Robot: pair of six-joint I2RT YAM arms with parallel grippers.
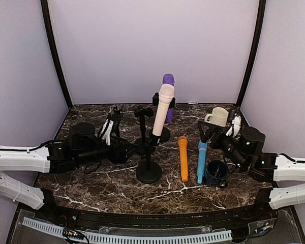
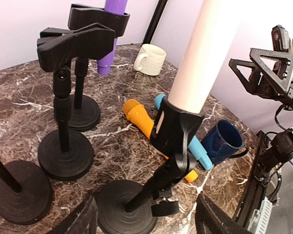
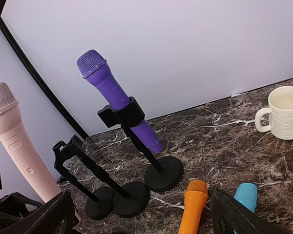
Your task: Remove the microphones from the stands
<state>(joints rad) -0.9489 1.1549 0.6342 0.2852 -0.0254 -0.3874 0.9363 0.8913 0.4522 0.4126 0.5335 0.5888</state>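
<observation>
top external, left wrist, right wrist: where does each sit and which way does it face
top external: above and behind the robot, looking down at the marble table; left arm and right arm show.
left wrist: low on the left arm, facing right past the pink microphone; own fingertips at the bottom.
right wrist: low on the right arm, facing the back-left corner and purple microphone; own fingertips.
All share the orange microphone.
</observation>
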